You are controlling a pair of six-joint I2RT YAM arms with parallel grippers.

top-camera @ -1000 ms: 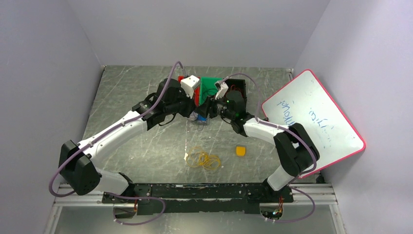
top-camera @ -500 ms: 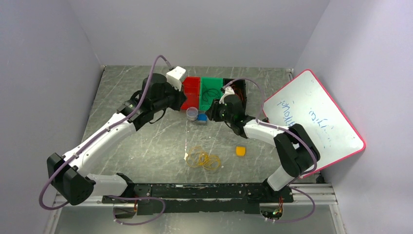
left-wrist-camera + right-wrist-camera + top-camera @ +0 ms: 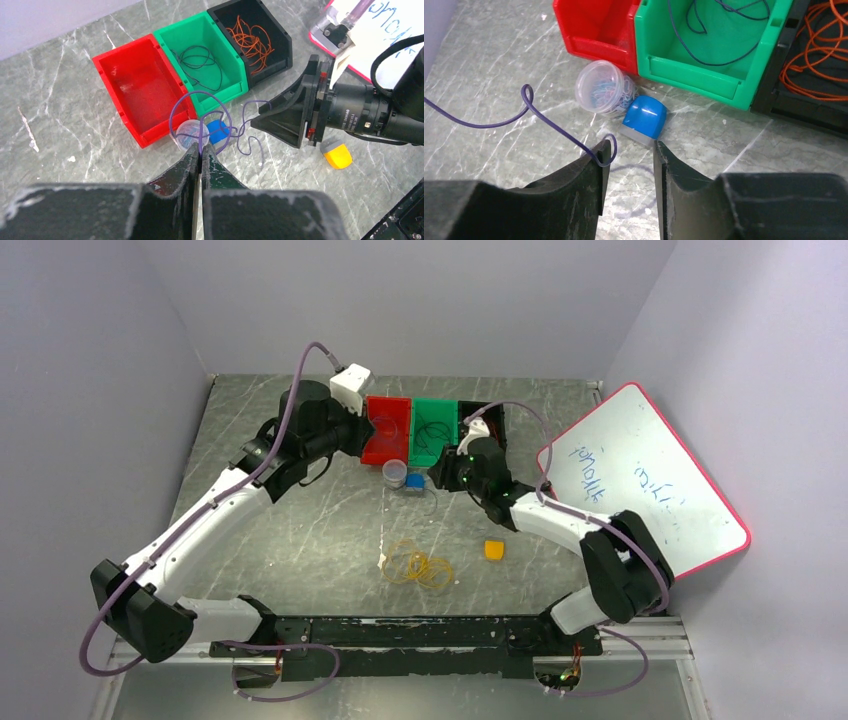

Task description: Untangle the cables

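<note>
My left gripper (image 3: 200, 150) is shut on a thin purple cable (image 3: 220, 115), which loops above the table in front of the red bin (image 3: 137, 92). In the top view this gripper (image 3: 352, 432) is at the red bin's left side. My right gripper (image 3: 630, 145) is open, and the purple cable (image 3: 549, 122) is hooked over its left fingertip (image 3: 603, 150). It hovers low by the blue cap (image 3: 415, 481). A dark cable (image 3: 202, 57) lies in the green bin (image 3: 432, 445). A red-orange cable (image 3: 255, 42) lies in the black bin (image 3: 280, 30). A yellow-orange cable pile (image 3: 418, 565) lies near the table's front.
A clear cup of clips (image 3: 395, 472) stands in front of the bins. A small yellow piece (image 3: 494, 550) lies right of the cable pile. A pink-rimmed whiteboard (image 3: 640, 480) leans at the right wall. Purple walls enclose the table.
My left gripper has pulled back and to the left, away from the right gripper, with the purple cable in it. My right gripper has shifted slightly right and nearer.
</note>
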